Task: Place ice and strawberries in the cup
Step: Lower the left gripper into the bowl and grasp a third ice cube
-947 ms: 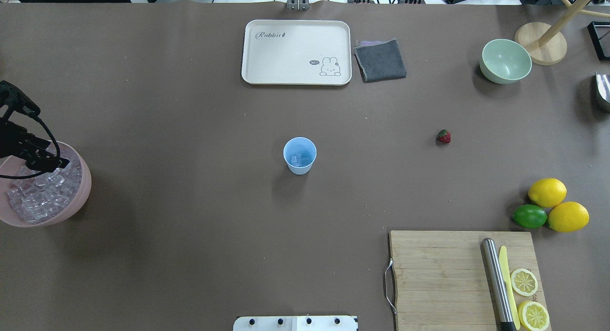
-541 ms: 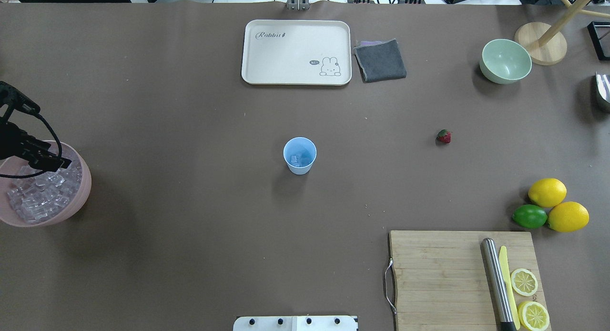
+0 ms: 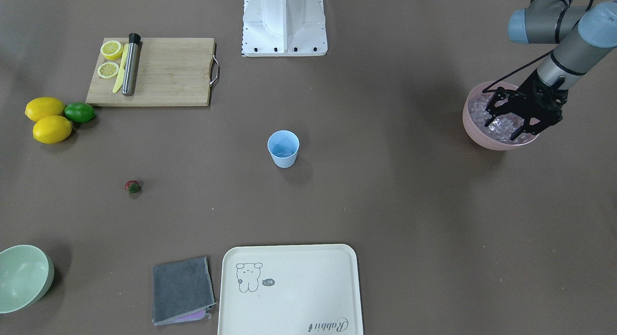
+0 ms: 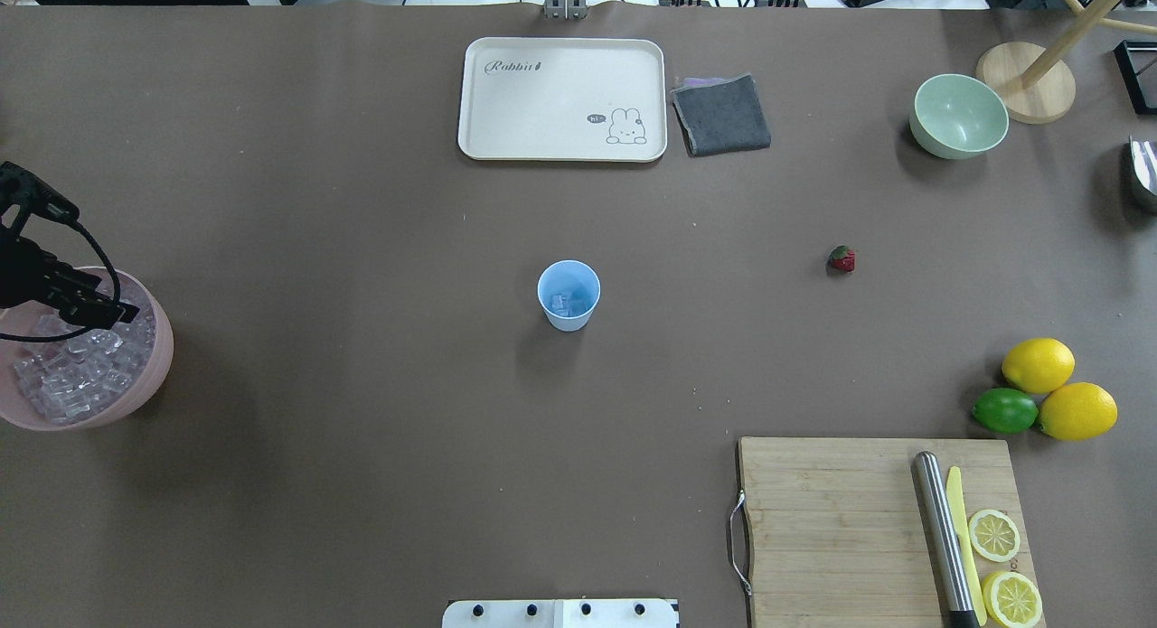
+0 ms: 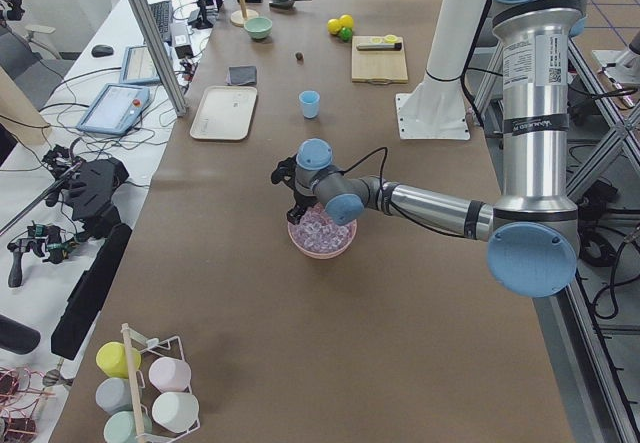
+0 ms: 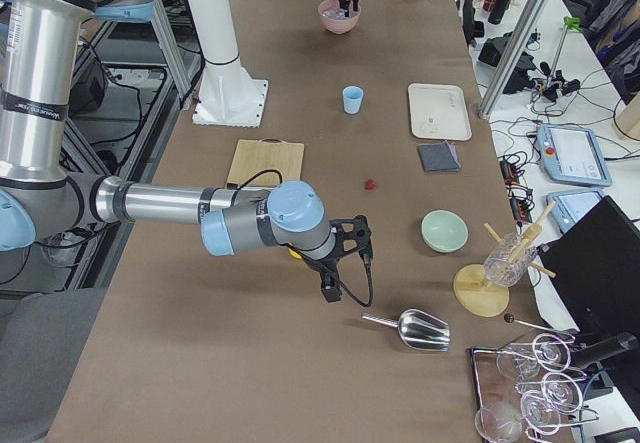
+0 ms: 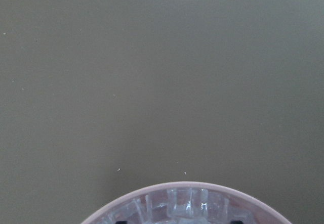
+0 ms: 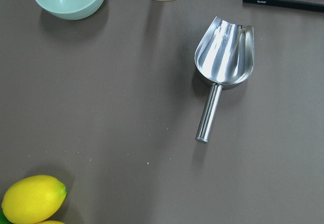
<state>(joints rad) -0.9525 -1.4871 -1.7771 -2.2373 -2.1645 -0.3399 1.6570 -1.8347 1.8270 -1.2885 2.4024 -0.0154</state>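
Observation:
The light-blue cup (image 4: pixel 569 294) stands upright mid-table with a few ice cubes (image 4: pixel 562 301) in its bottom. The strawberry (image 4: pixel 842 259) lies on the table to its right, but to its left in the front-facing view (image 3: pixel 132 186). More ice (image 4: pixel 72 384) fills a pink bowl (image 4: pixel 155 375) at the left edge. My left gripper (image 3: pixel 505 125) is open, its fingers down among the cubes at the bowl's far side. The left wrist view shows the bowl's rim (image 7: pixel 152 189) and the ice (image 7: pixel 187 206). My right gripper (image 6: pixel 330 273) shows only in the right side view; it is open.
A metal scoop (image 8: pixel 223 47) lies under the right wrist by a pale green bowl (image 4: pixel 958 115). A cream tray (image 4: pixel 560 99) and grey cloth (image 4: pixel 721 115) are at the back. A cutting board (image 4: pixel 832 520) with knife and lemon slices, two lemons and a lime (image 4: pixel 1005 410) sit at right.
My left gripper has hardly moved over the pink bowl. The cup and strawberry have not moved.

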